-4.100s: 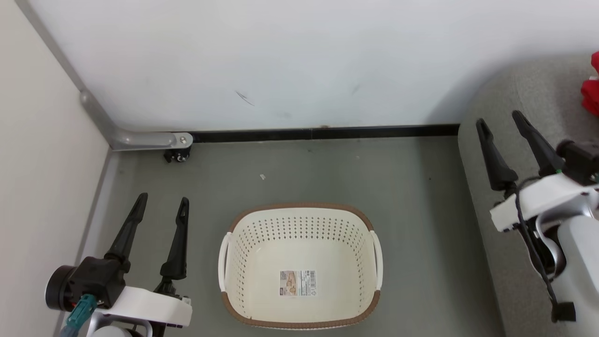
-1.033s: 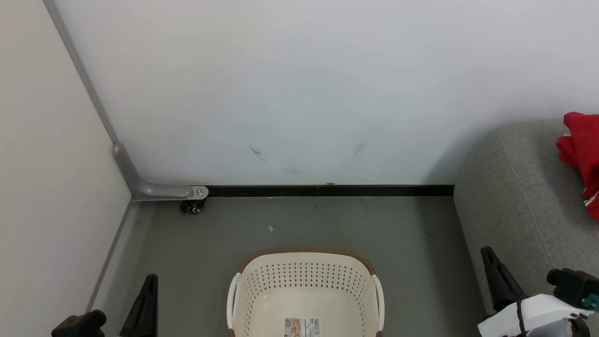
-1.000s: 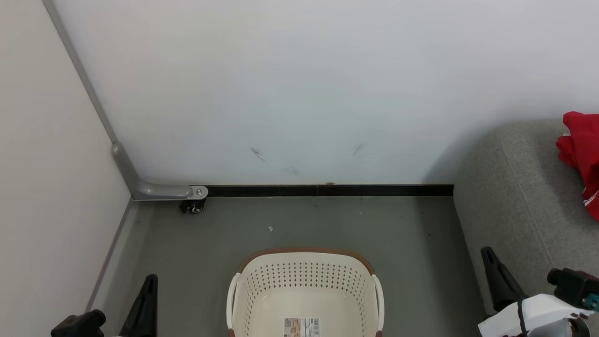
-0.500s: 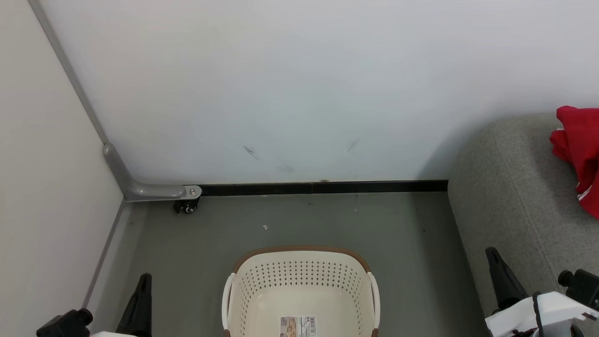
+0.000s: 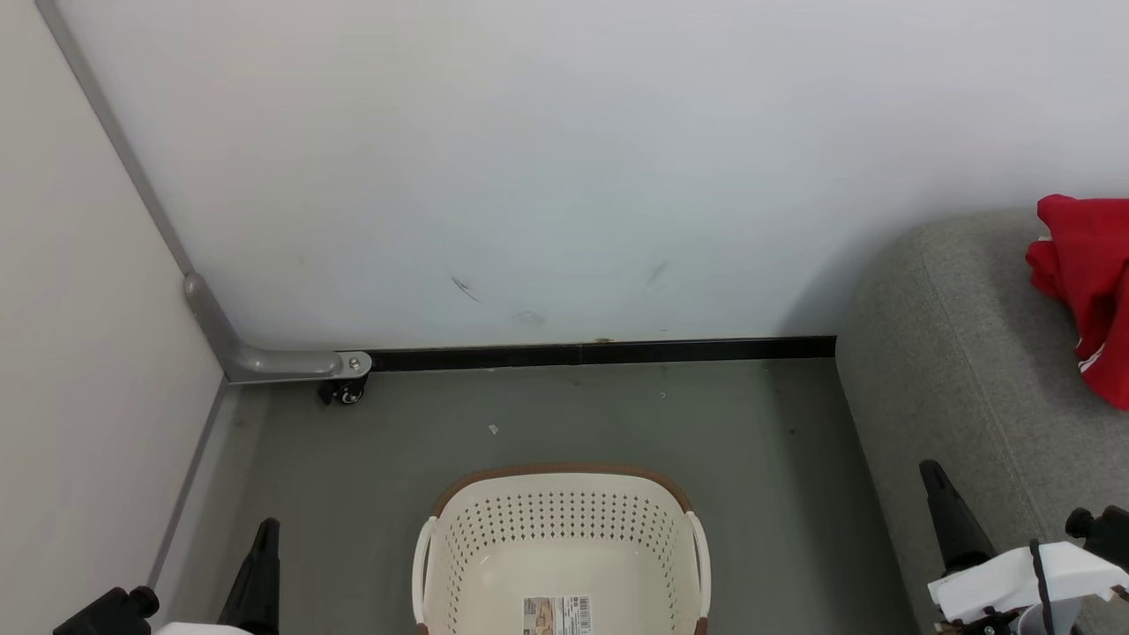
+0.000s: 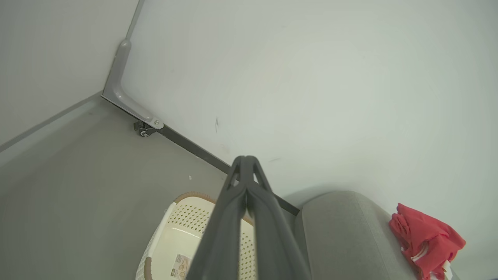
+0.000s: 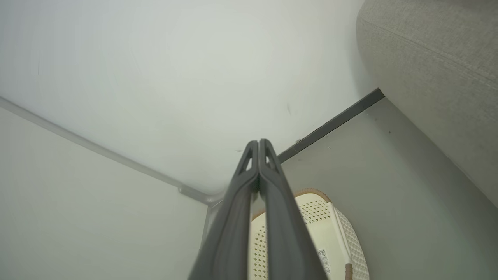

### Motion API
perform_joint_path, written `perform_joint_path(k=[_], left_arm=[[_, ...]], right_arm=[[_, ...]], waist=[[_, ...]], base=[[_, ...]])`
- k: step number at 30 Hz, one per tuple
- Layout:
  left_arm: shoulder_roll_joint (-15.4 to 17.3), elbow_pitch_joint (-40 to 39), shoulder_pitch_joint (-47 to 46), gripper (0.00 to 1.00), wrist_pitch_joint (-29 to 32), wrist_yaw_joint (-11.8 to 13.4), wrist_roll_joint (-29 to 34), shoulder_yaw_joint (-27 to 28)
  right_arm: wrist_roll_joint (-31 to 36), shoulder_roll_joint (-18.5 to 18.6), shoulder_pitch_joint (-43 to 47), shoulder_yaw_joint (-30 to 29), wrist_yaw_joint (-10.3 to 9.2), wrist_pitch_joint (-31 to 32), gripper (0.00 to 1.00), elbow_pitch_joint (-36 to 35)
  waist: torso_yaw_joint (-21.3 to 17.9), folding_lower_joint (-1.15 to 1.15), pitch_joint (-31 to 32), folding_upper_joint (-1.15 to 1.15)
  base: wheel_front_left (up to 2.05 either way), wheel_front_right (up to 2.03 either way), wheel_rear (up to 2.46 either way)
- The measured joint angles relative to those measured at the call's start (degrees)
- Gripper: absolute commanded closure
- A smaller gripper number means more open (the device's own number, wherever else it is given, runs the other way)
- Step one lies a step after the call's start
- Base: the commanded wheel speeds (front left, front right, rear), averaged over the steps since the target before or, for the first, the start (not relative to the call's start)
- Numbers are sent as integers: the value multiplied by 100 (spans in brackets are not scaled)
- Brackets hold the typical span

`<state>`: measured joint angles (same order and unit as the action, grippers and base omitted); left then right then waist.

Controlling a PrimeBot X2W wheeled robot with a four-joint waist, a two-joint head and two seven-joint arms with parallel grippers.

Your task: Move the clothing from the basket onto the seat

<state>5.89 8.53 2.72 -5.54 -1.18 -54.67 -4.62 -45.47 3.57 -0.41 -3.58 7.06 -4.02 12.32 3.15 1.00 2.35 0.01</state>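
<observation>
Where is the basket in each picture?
Head view: basket at the bottom middle, cut off by the picture's edge.
Left wrist view: basket at the bottom, a bit left of middle.
Right wrist view: basket at the bottom, a bit right of middle.
Shared landmark: the black baseboard at the foot of the wall behind the basket.

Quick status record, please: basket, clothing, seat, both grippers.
basket: on the floor; no clothing in the part that shows; label on its bottom
clothing: red heap lying on the seat
seat: grey, to the right of the basket
left gripper: shut, empty
right gripper: shut, empty
task: looks done
</observation>
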Motion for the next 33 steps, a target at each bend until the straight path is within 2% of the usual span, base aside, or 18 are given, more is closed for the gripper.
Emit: perform_joint_path(k=[7,22,33], left_arm=[[-19,69,-46,100,100,-55,-391,63],[-59,226,-169,100,327,-183,-1218,231],[-112,345,-273,100,500,-258,-1857,350]], right_arm=[[-464,-12,-1,-73,0,109,100,64],[-1471,-29,-17,-144,0,349,100,124],[-2212,-56,-136,-226,0,509,100,157]], waist=[[-33,-15,-15,0],[-103,-74,-96,0],[-154,-91,-154,0]], base=[[0,0,0],[0,0,0],[0,0,0]])
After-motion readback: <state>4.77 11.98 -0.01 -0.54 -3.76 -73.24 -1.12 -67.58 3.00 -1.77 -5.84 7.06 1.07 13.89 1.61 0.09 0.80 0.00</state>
